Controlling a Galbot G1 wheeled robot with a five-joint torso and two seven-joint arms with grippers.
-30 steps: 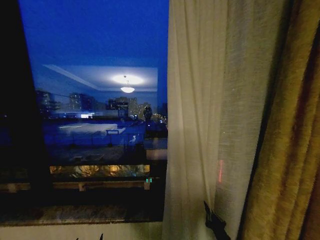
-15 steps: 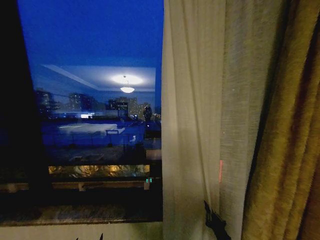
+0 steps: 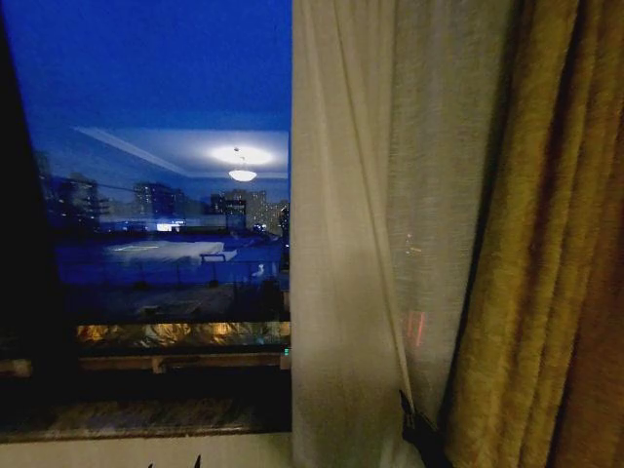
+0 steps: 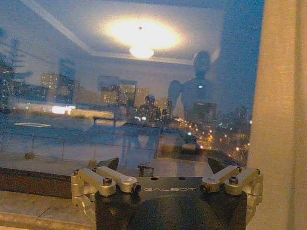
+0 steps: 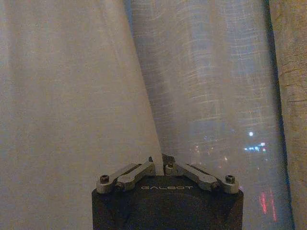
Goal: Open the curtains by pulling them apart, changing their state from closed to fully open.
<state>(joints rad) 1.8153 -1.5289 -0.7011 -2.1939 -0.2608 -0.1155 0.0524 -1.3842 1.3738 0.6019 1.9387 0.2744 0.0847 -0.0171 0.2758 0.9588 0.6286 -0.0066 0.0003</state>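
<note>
My right gripper [image 5: 160,163] pinching sheer curtain [image 5: 72,96] fold; thin hold may slip under pull. Left gripper [image 4: 163,167] spread, idle before window [image 4: 120,96].

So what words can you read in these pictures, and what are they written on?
"GALBOT" on the black body of the left pincer, facing the window.
"GALBOT" on the black body of the right pincer, which pinches the sheer curtain.
No other words are readable.

Right hand [image 5: 159,163] clamped closed, left hand [image 4: 163,165] spread
</note>
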